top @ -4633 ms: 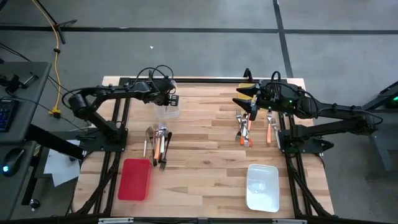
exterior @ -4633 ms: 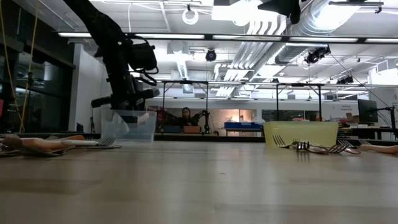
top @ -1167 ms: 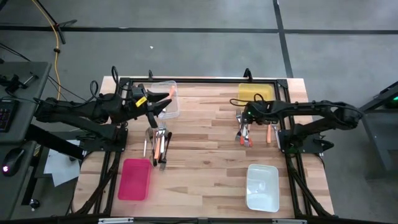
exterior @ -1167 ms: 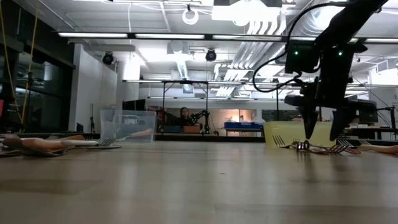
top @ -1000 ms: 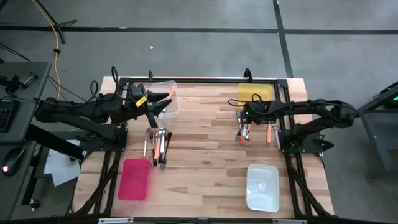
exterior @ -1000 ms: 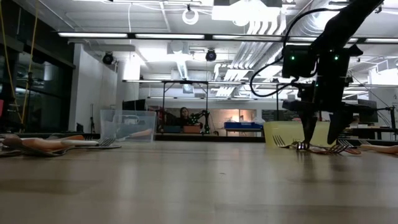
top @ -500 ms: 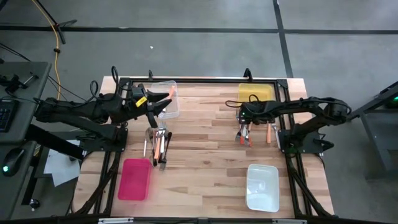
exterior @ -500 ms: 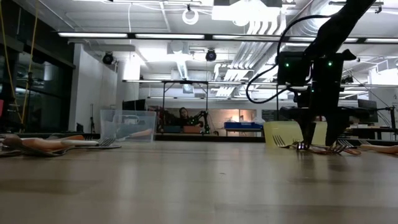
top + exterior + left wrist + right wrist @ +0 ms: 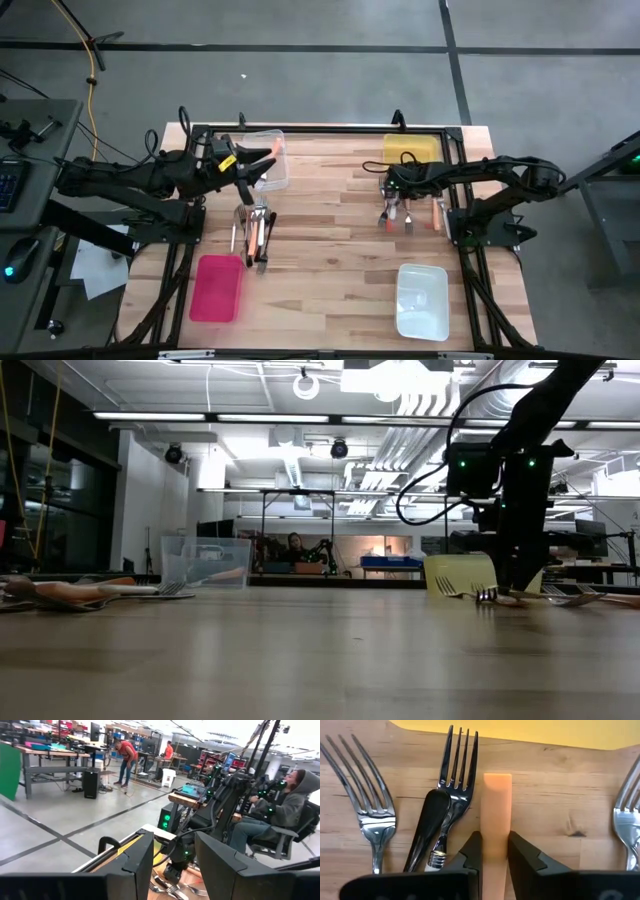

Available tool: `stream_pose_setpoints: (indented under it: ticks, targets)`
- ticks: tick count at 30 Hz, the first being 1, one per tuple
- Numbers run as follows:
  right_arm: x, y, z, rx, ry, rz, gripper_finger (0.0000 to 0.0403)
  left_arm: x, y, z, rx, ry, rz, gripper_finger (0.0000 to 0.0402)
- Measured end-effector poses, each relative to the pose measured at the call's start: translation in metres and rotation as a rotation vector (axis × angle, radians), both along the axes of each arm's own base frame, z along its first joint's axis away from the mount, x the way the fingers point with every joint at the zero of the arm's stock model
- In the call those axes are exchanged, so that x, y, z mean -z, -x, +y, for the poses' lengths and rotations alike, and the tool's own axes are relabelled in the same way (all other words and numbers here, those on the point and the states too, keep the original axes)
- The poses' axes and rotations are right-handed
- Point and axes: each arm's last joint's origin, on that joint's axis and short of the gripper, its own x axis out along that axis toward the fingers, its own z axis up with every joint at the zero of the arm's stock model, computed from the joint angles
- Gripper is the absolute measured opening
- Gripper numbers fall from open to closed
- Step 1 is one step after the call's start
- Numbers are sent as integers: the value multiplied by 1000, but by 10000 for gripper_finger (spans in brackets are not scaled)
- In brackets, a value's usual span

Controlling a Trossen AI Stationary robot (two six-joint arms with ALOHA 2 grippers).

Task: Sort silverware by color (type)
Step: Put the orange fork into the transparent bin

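Observation:
My right gripper [image 9: 495, 844] stands low over the right-hand pile of silverware [image 9: 396, 212], just in front of the yellow bin [image 9: 410, 150], and is shut on an orange-handled utensil [image 9: 496, 800]. Metal forks [image 9: 374, 815] and a dark-handled piece [image 9: 427, 827] lie flat on the wood beside it. In the low view this gripper [image 9: 520, 588] reaches down to the table top. My left gripper [image 9: 262, 168] hovers open and empty by the clear bin [image 9: 270, 172], above the left pile [image 9: 255, 228]. An orange-handled piece [image 9: 225, 573] lies in the clear bin. My right gripper pinches the orange handle's two long sides [image 9: 496, 822] between its two fingers [image 9: 472, 849], a little back from the handle's squared far end. The fingers come from above, pointing down, and lie across the handle. The handle lies flat on the table.
A pink bin [image 9: 215, 288] stands near the front left and a white bin [image 9: 422, 300] near the front right. Another orange-handled piece [image 9: 437, 213] lies to the right of the right pile. Bare wood spans the table's middle. People sit and stand in the room beyond.
My right gripper has gone down onto the right pile and shut on the orange handle. The forks around it have been nudged slightly apart.

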Motion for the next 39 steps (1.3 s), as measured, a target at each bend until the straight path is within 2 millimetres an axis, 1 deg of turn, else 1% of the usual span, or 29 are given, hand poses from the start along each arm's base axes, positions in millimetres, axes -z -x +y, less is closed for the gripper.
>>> stream_pose_setpoints:
  ticks: [5, 9, 16, 22, 28, 33, 39]
  targets:
    - [-3, 0, 2, -8, 10, -14, 45, 0, 0, 0, -14, 0, 0, 133]
    - [-11, 3, 4, -16, 55, -34, 45, 0, 0, 0, -14, 0, 0, 133]
    - [-36, 8, 4, -24, 215, -114, 45, 0, 0, 0, -14, 0, 0, 133]
    - [-60, 15, 9, -75, 394, -153, 45, 0, 0, 0, -14, 0, 0, 133]
    - [-79, 18, 13, -149, 559, -172, 45, 0, 0, 0, -14, 0, 0, 133]
    - [-92, 12, 16, -210, 676, -238, 45, 0, 0, 0, -13, 0, 0, 133]
    - [-103, 1, 19, -259, 754, -331, 45, 0, 0, 0, -13, 0, 0, 133]
